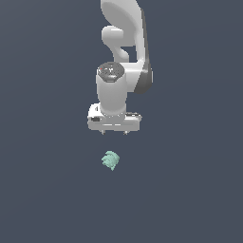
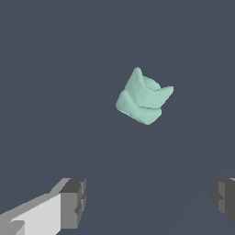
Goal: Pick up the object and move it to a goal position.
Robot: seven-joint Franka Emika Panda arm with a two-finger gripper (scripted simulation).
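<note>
The object (image 1: 110, 160) is a small mint-green jagged lump lying on the dark grey floor. In the wrist view it (image 2: 143, 97) lies ahead of the fingers, tilted, with ridged edges. My white gripper (image 1: 114, 133) hangs above it, a little toward the far side, and does not touch it. The jaws are wide open and hold nothing. In the wrist view the gripper (image 2: 149, 202) shows two grey fingertips (image 2: 73, 203) set far apart.
The white arm (image 1: 121, 47) rises behind the gripper to the top of the exterior view. The dark grey floor (image 1: 190, 190) spreads flat all around. No goal marker shows.
</note>
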